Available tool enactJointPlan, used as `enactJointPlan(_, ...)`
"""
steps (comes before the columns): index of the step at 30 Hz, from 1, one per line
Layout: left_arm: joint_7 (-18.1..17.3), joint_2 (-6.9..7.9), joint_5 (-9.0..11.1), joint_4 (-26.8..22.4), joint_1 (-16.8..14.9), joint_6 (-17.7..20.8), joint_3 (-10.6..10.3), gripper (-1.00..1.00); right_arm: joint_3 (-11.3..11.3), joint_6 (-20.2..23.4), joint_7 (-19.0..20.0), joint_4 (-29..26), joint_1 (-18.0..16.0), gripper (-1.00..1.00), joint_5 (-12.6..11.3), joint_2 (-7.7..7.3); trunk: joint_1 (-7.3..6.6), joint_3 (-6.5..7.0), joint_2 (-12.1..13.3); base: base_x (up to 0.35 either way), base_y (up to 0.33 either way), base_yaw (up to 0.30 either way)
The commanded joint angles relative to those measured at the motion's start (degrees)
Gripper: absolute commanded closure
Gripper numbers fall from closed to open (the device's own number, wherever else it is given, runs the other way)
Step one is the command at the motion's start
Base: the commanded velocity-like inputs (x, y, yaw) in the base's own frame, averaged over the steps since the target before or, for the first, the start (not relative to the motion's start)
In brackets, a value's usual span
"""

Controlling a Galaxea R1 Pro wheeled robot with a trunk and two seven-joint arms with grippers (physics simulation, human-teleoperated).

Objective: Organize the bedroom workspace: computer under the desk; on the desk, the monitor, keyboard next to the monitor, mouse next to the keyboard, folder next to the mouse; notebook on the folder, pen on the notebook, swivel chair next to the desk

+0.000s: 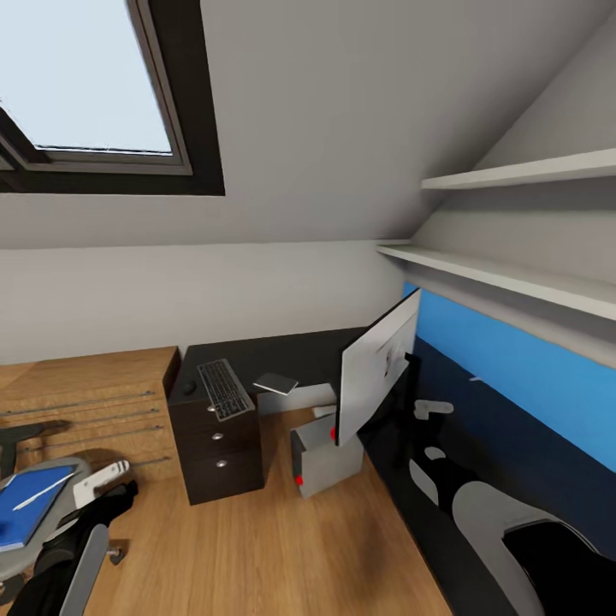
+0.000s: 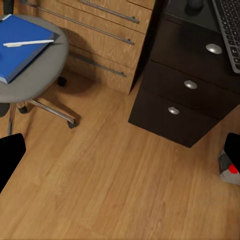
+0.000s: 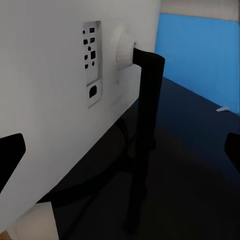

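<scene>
Right claw (image 3: 120, 150) spread behind monitor (image 1: 376, 368) | monitor judged top-heavy, fragile; stand (image 3: 145, 125) is best gripped | left claw (image 2: 120, 155) spread

I see the folder (image 1: 30, 506) with the pen (image 1: 41, 491) on the chair (image 1: 51, 547); keyboard (image 1: 224, 388) and monitor (image 1: 376, 368) on the desk (image 1: 299, 355).

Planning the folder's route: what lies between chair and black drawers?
Bare wood floor separates the chair from the drawers, seen in the left wrist view.
</scene>
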Motion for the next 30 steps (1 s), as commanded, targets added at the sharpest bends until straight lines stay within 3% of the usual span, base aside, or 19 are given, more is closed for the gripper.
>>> enactJointPlan(1,0.4,0.03,0.6,-0.1,0.0,0.2,-0.1,-1.00,0.5,0.1,-0.2,0.1,0.0,-1.00,-0.5,-0.28,0.03,-0.03,0.0,0.034,0.128,0.000)
enactJointPlan(10,0.4,0.00,0.6,-0.1,-0.1,0.1,-0.2,-1.00,0.2,7.0,-0.1,0.0,0.0,-1.00,-0.9,-2.50,0.03,-0.03,0.0,0.052,0.213,0.000)
enactJointPlan(20,0.4,-0.13,0.6,-0.2,-0.1,0.1,-0.4,-1.00,-0.1,12.1,-0.1,-0.1,-0.1,-1.00,-1.9,-4.68,0.03,-0.03,0.0,0.017,0.050,0.000)
enactJointPlan(30,0.5,-0.36,0.5,-0.5,-0.1,0.1,-4.5,-1.00,-0.2,19.5,-0.1,-0.5,-0.2,-1.00,-3.9,-5.61,0.03,-0.03,0.0,0.008,0.005,0.000)
